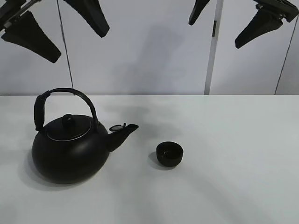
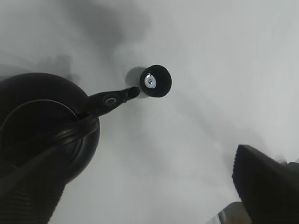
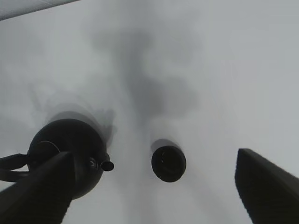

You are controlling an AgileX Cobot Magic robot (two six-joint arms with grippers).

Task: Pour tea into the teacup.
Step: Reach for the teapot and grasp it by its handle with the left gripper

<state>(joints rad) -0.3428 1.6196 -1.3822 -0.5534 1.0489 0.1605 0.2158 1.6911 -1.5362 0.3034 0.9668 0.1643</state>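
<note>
Two claws spread, empty, high over bench (image 1: 233,177): left claw (image 1: 60,25), right claw (image 1: 231,18). Small teacup (image 1: 169,153) upright near kettle (image 1: 70,151) spout (image 1: 127,129); probably light, easily tipped. Kettle likely heavy, rigid; take by arched handle (image 1: 70,90).

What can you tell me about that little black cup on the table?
The teacup is small, round, low and handleless, matte black, perhaps ceramic. It stands upright on the white table, just past the spout of the black kettle, with a gap between them. Only the table touches it. A bright glint shows inside; whether it holds liquid is unclear.
</note>
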